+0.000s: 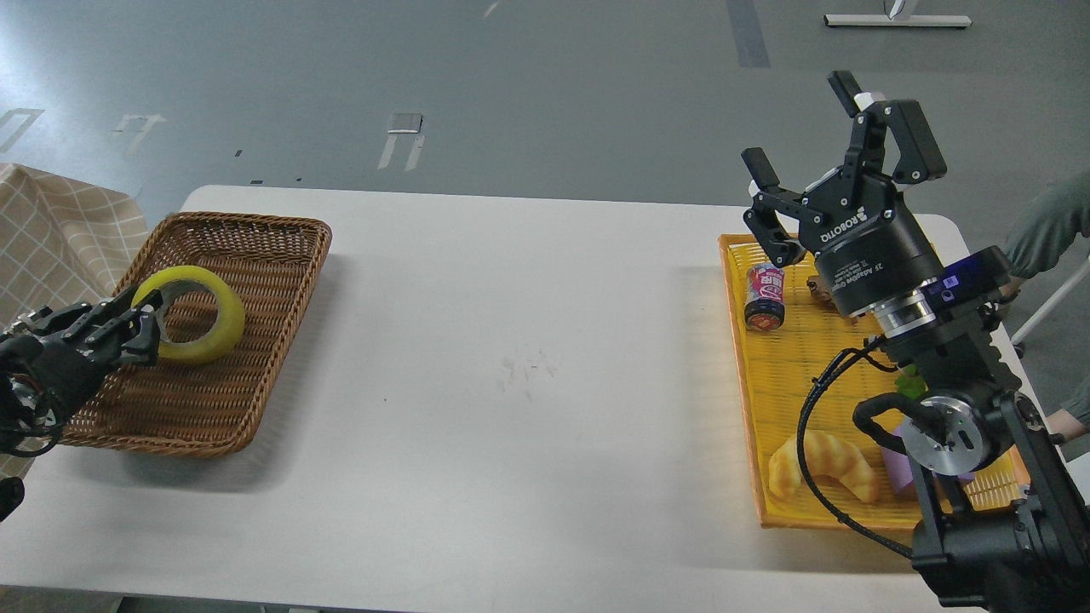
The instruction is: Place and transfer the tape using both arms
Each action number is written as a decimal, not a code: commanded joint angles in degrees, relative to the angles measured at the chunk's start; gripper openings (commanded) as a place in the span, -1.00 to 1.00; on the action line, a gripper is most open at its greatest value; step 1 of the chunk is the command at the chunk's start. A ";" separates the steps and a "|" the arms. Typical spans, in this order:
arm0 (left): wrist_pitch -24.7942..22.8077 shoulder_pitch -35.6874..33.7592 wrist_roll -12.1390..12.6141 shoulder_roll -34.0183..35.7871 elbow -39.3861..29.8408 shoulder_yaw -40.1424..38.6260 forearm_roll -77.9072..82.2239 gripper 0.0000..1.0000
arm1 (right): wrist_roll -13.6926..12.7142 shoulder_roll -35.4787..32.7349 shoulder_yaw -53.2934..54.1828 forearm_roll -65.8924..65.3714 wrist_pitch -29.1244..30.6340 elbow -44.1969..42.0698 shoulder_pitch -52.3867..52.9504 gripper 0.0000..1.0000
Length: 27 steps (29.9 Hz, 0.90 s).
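tape (197,315): yellow roll, tilted on edge, over the wicker basket (255,255) at frame left
left gripper (146,328): fingers clamped on the tape's near rim, one finger through the core hole
right gripper (822,162): raised at upper right above the orange tray (766,400), fingers spread wide, holding nothing
right arm (945,358): covers the tray's right part; black cable loops down over the croissant (822,466)
tray contents: pink-labelled can (764,295) lying at the top end, croissant at the bottom end, green and purple items half hidden behind the arm
between basket and tray: bare tabletop, nothing in the way
surface: white table (511,340), faint scuff marks at centre
room: grey floor with tape marks, checked cloth (51,230) at left edge, a person's sleeve (1052,226) at right edge
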 commanded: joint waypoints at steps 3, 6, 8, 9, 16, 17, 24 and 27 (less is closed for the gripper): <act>-0.01 -0.03 0.01 -0.23 0.01 -0.01 -0.07 0.97 | 0.00 0.22 -0.42 -0.53 0.00 -0.19 -0.62 1.00; -0.01 -0.12 0.01 -0.32 0.01 -0.01 -0.68 0.97 | 0.00 0.22 -0.33 -0.53 0.00 -0.27 -0.62 1.00; -0.01 -0.12 0.01 -0.40 -0.25 -0.01 -2.43 0.97 | 0.00 0.22 -0.33 -0.53 0.00 -0.36 -0.62 1.00; -0.01 -0.21 0.01 -0.58 -0.60 -0.10 -4.09 0.97 | 0.00 0.22 -0.33 -0.53 0.00 -0.36 -0.62 1.00; -0.01 -3.10 0.01 -1.28 -2.10 -0.27 -20.09 0.97 | 0.26 0.22 -0.33 -0.53 0.00 -0.54 -0.62 1.00; -0.01 -5.02 0.01 -1.37 -2.45 -0.27 -23.85 0.97 | 0.17 0.22 -0.24 -0.53 0.00 -0.54 -0.62 1.00; -0.01 -7.76 0.01 -2.25 -13.70 -0.27 -29.51 0.97 | 0.26 0.04 -0.15 -0.44 0.09 -0.45 -0.62 1.00; -0.01 -7.41 0.01 -1.81 -22.21 -0.71 -29.77 0.97 | 0.35 0.13 0.20 -0.44 0.09 -0.45 -0.44 1.00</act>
